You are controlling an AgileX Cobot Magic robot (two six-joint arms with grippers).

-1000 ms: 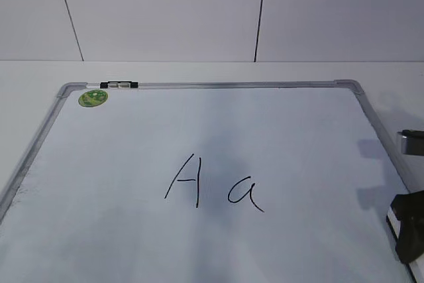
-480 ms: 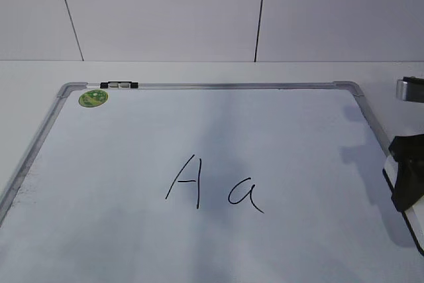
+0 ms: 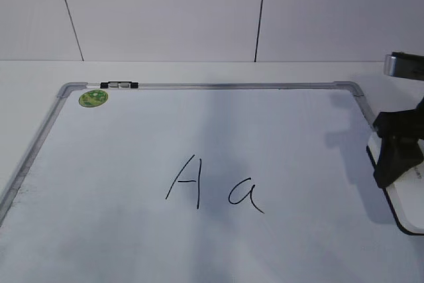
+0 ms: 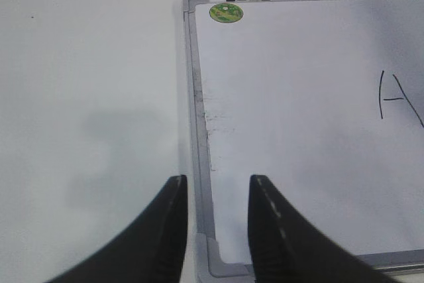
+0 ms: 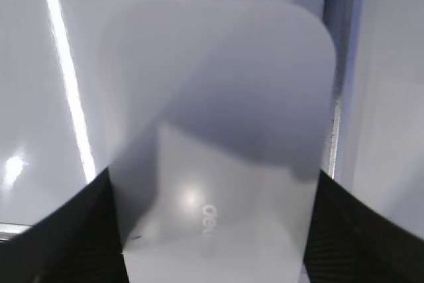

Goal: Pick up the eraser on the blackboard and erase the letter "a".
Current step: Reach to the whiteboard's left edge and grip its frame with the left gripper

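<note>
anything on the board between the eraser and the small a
Nothing visible. The eraser, held in the right tool at the blackboard's right edge, has bare white surface leftward to the letter "a"; the capital A lies beyond it.

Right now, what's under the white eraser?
The eraser, held by the right gripper, is over the whiteboard. Its covered underside does not touch the board.

Exterior view. The blackboard (image 3: pixel 40 137) lies flat, bearing the letter "a" (image 3: pixel 244 194) just right of a capital "A" (image 3: pixel 184 181). A green sticker (image 3: pixel 93 98) and black clip (image 3: pixel 119 85) mark its far-left corner. At the right edge — the right gripper (image 3: pixel 396 150) grips the eraser (image 3: pixel 407 193).
</note>
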